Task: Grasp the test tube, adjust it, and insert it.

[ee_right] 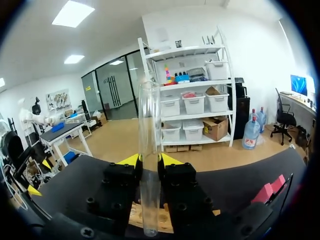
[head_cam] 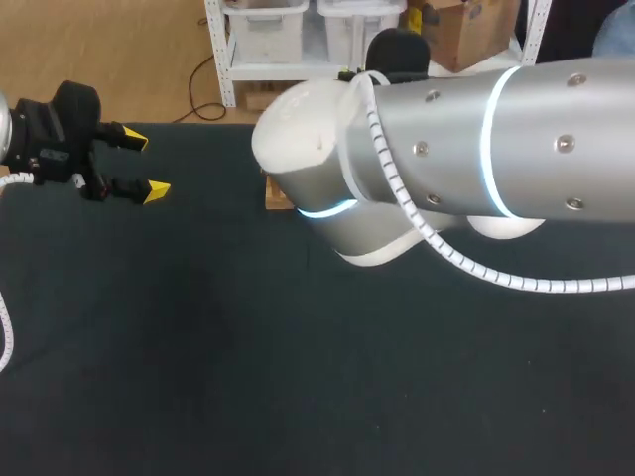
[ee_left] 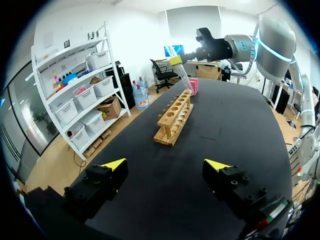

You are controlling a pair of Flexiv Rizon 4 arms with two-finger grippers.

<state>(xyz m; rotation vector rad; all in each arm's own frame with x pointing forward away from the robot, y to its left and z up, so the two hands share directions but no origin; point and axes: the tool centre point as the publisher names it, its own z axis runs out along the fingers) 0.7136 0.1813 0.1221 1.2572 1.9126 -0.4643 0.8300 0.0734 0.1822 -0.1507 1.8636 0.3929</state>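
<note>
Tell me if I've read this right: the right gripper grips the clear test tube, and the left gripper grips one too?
Not quite. The left gripper is open and holds nothing, as the left wrist view shows. The right gripper does grip the test tube, as you said.

Pretty clearly a robotics lab bench. There's a table (head_cam: 198, 347) covered in black cloth, and a chunky silver right arm (head_cam: 476, 139) with glowing rings reaches across it. A wooden test tube rack (ee_left: 175, 117) stands on the cloth. The right gripper (ee_right: 149, 160) pinches a clear test tube (ee_right: 148, 115). Lab gear, not home stuff.
</note>
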